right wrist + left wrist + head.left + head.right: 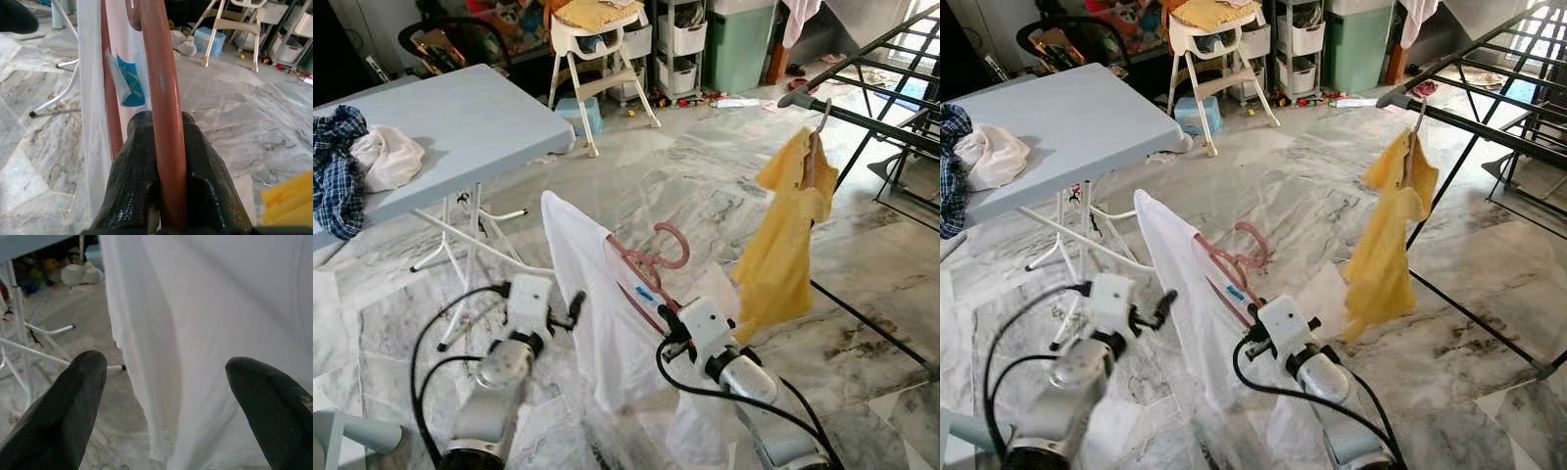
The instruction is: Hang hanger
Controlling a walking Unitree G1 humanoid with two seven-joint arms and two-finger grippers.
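A pink hanger (pixel 658 257) carries a white shirt (pixel 597 313) and is held up in front of me. My right gripper (pixel 164 161) is shut on the pink hanger's bar, seen close in the right wrist view, and stands below the hook (pixel 1252 245). My left gripper (pixel 576 305) is open beside the shirt's left edge, its fingers (pixel 63 411) apart with the white cloth (pixel 205 333) ahead of them. A dark drying rack (pixel 862 69) stands at the right, with a yellow garment (pixel 783 235) hanging from its rail.
A grey-blue ironing table (pixel 440 127) at the left holds a plaid cloth (pixel 335 166) and a white cloth (pixel 386 157). A high chair (pixel 597 49), drawers and a green bin (pixel 739 44) stand at the back. Marble floor lies between me and the rack.
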